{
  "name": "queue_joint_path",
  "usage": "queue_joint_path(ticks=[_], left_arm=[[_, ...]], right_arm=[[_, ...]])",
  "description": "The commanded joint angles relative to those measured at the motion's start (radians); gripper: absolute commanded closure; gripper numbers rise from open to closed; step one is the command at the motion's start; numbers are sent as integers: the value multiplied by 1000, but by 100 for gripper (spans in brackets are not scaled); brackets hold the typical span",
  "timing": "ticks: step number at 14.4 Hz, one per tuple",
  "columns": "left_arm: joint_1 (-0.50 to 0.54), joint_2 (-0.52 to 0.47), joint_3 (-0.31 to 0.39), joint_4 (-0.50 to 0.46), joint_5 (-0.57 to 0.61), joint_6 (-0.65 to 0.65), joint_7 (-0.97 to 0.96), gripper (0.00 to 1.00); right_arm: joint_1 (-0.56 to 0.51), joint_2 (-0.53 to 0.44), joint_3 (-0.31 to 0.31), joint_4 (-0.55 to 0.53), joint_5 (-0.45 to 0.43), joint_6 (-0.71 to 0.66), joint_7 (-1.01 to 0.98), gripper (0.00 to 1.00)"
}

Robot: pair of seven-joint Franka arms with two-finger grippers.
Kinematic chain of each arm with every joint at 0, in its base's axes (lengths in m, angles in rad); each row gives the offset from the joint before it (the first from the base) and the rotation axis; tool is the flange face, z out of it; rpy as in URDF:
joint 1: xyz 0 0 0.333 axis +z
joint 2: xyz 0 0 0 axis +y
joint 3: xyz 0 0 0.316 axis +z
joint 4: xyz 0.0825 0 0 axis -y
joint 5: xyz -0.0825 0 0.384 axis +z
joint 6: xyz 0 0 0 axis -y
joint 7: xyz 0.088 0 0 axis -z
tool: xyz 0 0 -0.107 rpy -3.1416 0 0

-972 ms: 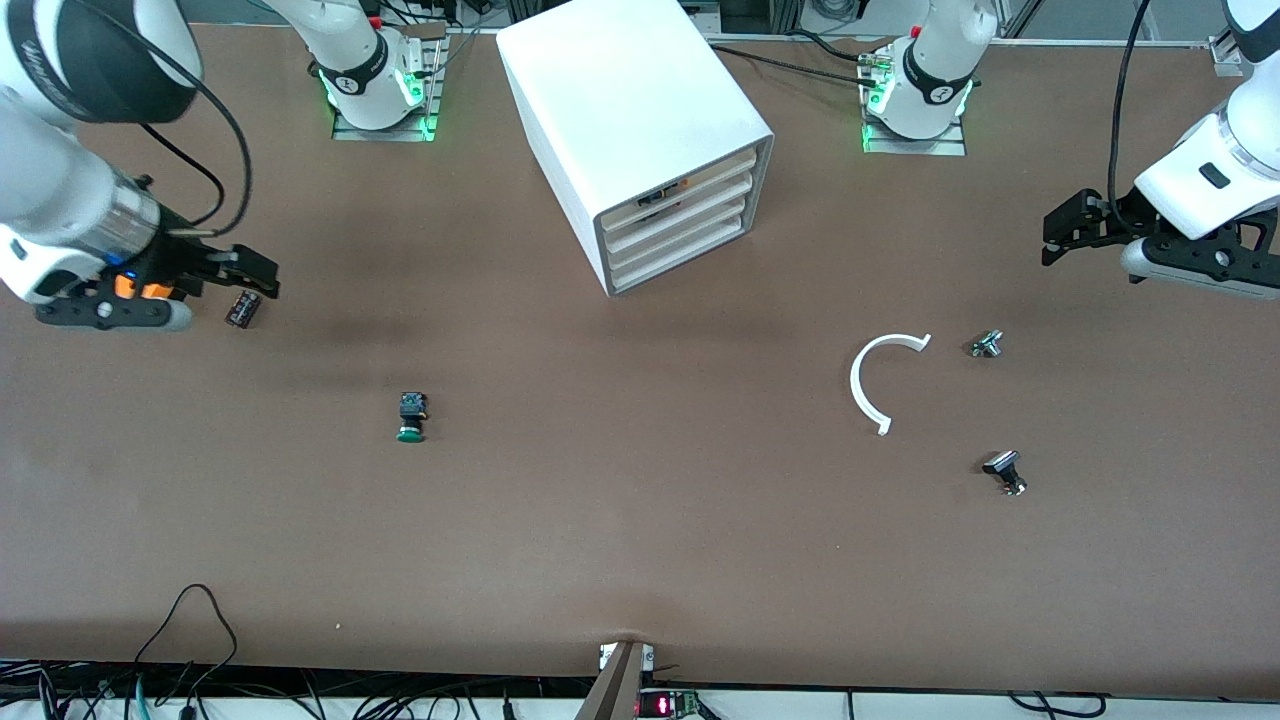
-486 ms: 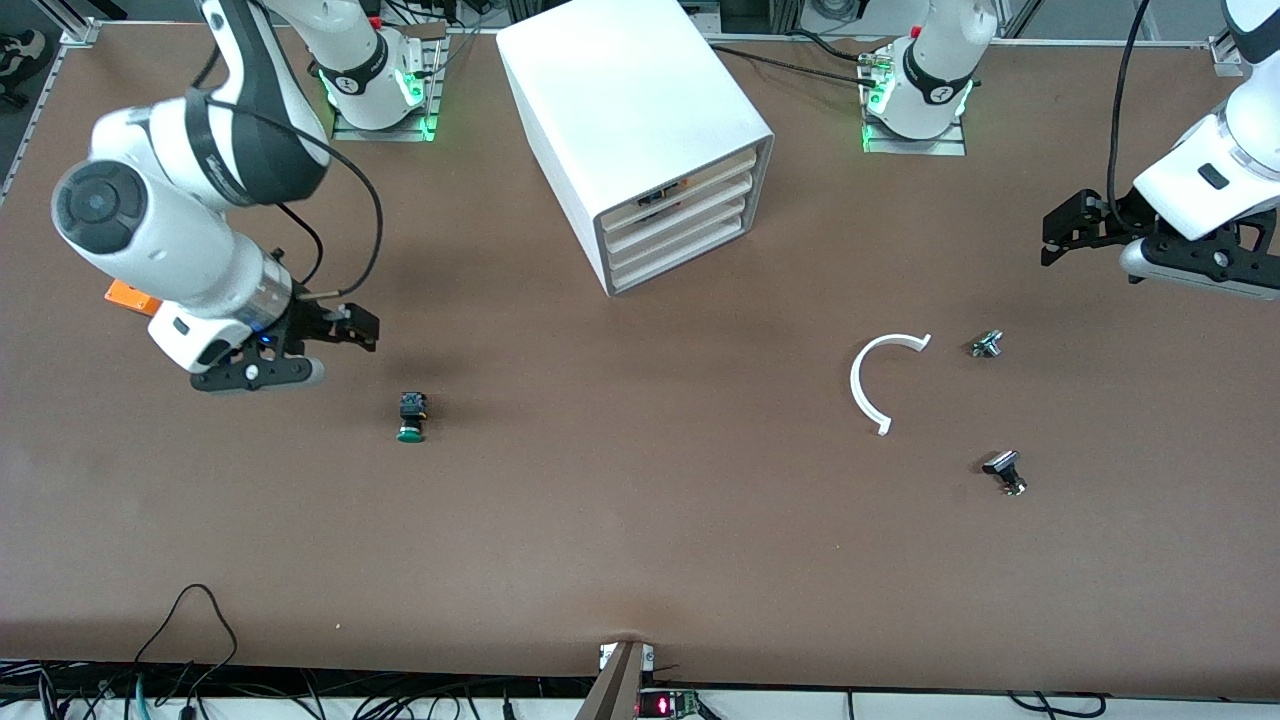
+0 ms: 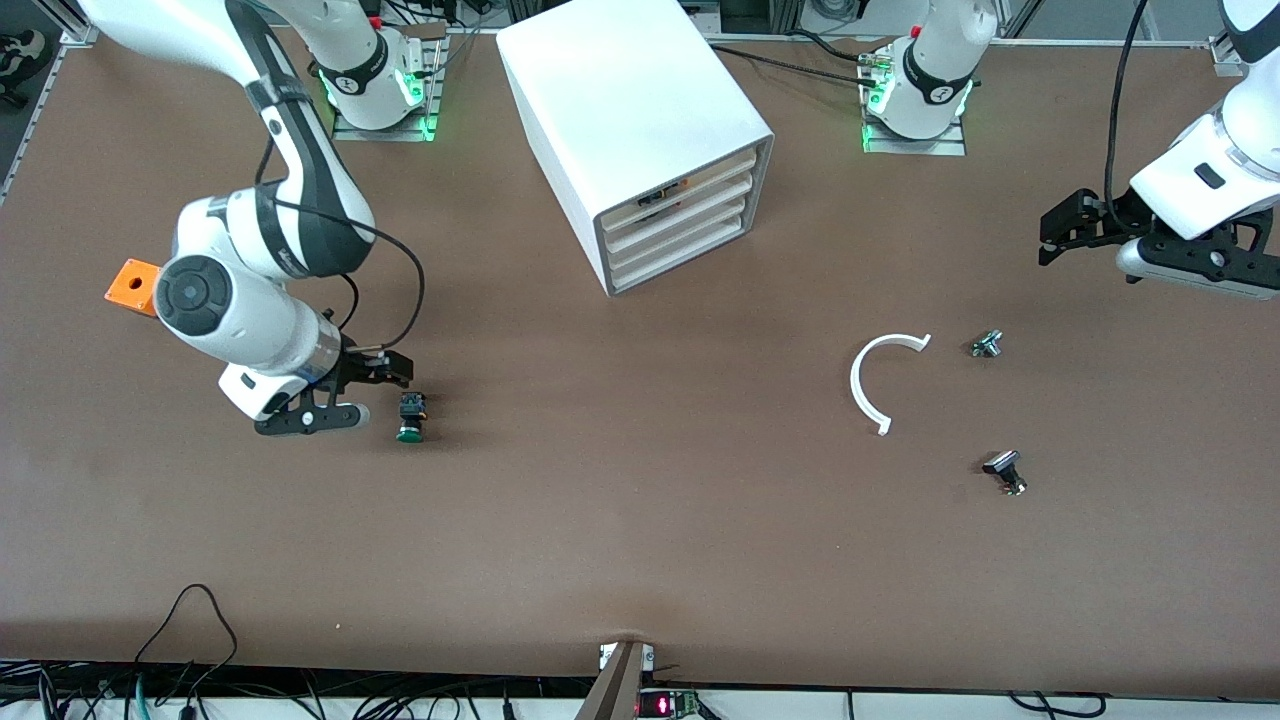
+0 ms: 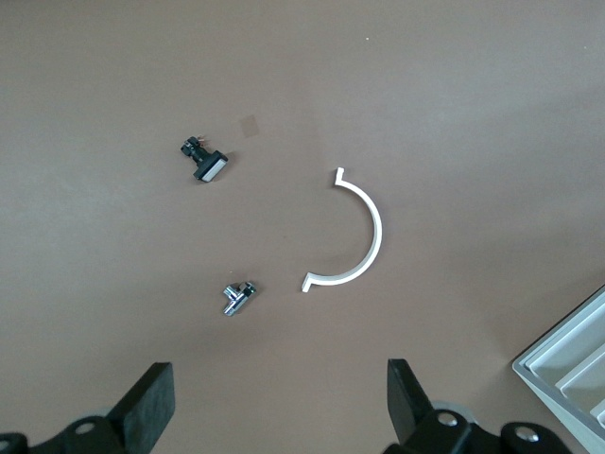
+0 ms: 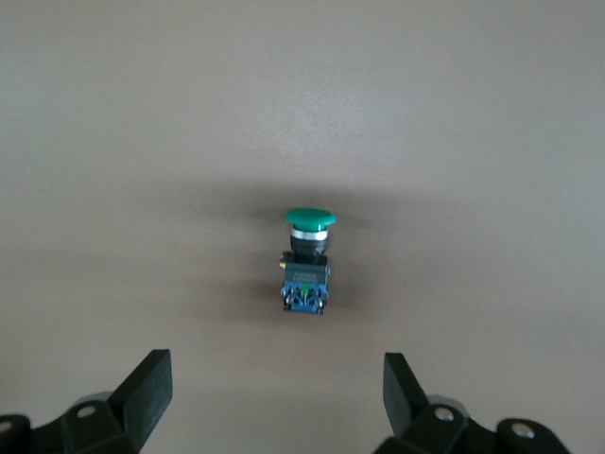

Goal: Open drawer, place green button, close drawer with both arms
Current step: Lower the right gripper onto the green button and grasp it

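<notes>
left tool (image 4: 279, 416) fingers spread wide over bench (image 4: 473, 113) | white arc piece (image 4: 354, 232) ahead | silver part (image 4: 236, 298) close by | black-and-silver part (image 4: 203, 161) farther out | cabinet corner (image 4: 572, 364) beside tool

Evenly and brightly lit from overhead, with no harsh glare on the brown table (image 3: 640, 520). Soft, blurred shadow just beside the button (image 5: 307, 260) (spread wide and faint in the right wrist view). Cabinet (image 3: 630, 120) top nearly blown out to flat white. Green glow at both arm bases near the cabinet. Sharp across the front view; wrist views slightly soft, their fingers (image 4: 151, 411) dark and blurred at the frame edge.
</notes>
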Motion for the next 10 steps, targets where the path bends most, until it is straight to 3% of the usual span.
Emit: queue_joint_path(ticks=[1,4,10], left_arm=[[-4,12,-46,48,10,-32,-97,1],[-4,46,-77,48,-7,-110,-149,1],[-7,156,-172,46,-239,-233,-126,1]], right_arm=[[2,36,-7,-51,12,108,-15,1],[2,93,-7,-80,10,213,-38,1],[5,146,-7,-152,9,364,-58,1]])
